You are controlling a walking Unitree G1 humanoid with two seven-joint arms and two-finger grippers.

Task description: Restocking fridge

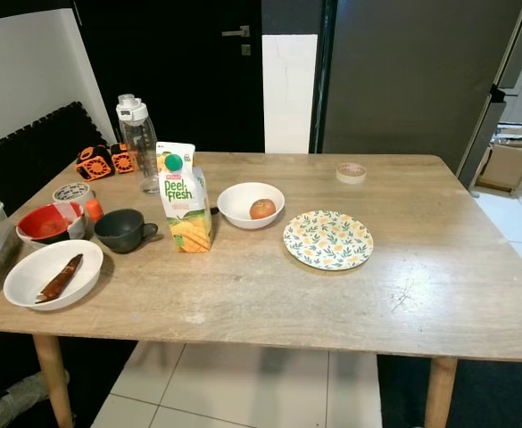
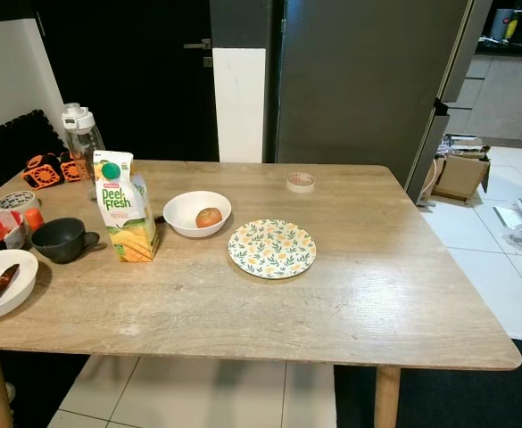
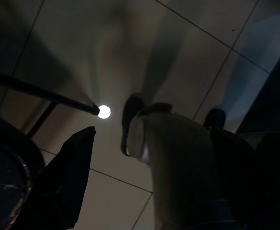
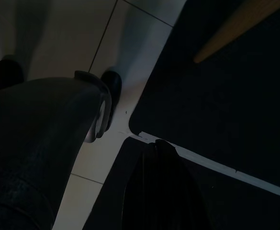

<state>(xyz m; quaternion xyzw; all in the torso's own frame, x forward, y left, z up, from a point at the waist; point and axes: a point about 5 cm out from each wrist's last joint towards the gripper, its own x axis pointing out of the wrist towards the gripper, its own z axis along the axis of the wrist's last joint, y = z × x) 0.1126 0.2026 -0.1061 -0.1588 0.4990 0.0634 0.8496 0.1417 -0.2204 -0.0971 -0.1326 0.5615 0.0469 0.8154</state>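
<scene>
Both my arms hang idle below the table edge, wrist cameras looking down at dim floor tiles. Of my left gripper (image 3: 130,158) and my right gripper (image 4: 130,158) I make out only dark finger shapes, so I cannot tell whether either is wide or narrow; I judge nothing is held.

On the wooden table (image 1: 439,294), nearest at about 9 o'clock sits a white bowl (image 1: 53,274) with a dark reddish piece lying in it. Past it, toward 10 o'clock, are a red bowl (image 1: 49,223) and a dark cup (image 1: 122,229). The flowered plate (image 1: 328,239) lies close to 12 o'clock.

The juice carton (image 1: 184,198) stands upright at about 11 o'clock, its long axis vertical, green cap on top, just beside the cup. Just to the right of it is a white bowl holding a round fruit (image 1: 261,209); a clear water bottle (image 1: 139,143) stands farther back at 11.

The grey fridge (image 2: 368,80) rises beyond the table's far edge, at about 1 o'clock.

The carton looks like the thing to stock. It lies on my left side, so my left arm is the nearer one for closing on its narrow upright body.
</scene>
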